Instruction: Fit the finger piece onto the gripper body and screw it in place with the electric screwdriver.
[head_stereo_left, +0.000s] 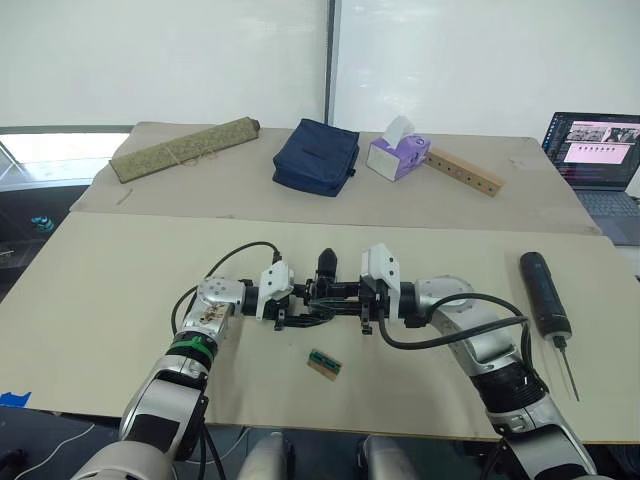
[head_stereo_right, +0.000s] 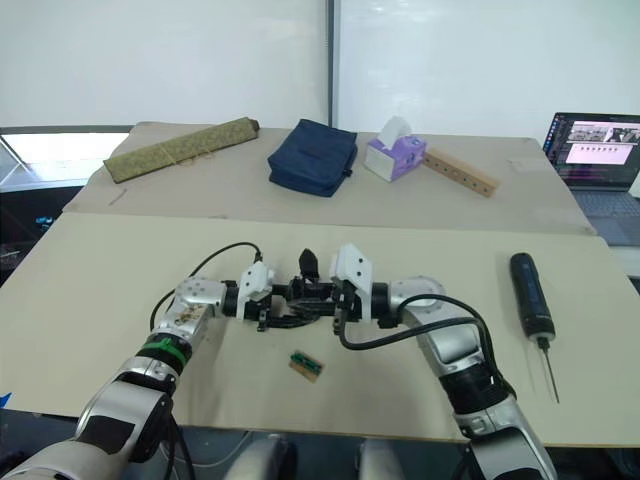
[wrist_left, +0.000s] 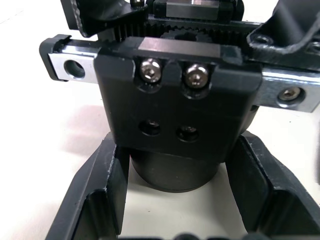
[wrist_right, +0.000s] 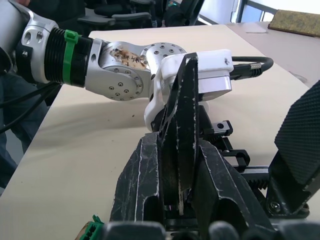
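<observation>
- Tan table (head_stereo_left: 120, 300), laptop (head_stereo_left: 598, 160) at its far right edge.
- Left gripper (head_stereo_left: 290, 305) clamps the gripper body (wrist_left: 175, 115); right gripper (head_stereo_left: 350, 300) pinches the finger piece (wrist_right: 182, 135) against it.
- Electric screwdriver (head_stereo_left: 543, 290) lies well right of the right gripper, open tabletop between them.

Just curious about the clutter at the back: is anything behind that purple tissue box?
To the right of the purple cardboard tissue box, a long pale wooden bar with a row of holes runs off toward the open laptop. The box covers the space behind it, so what lies there cannot be seen.
</observation>
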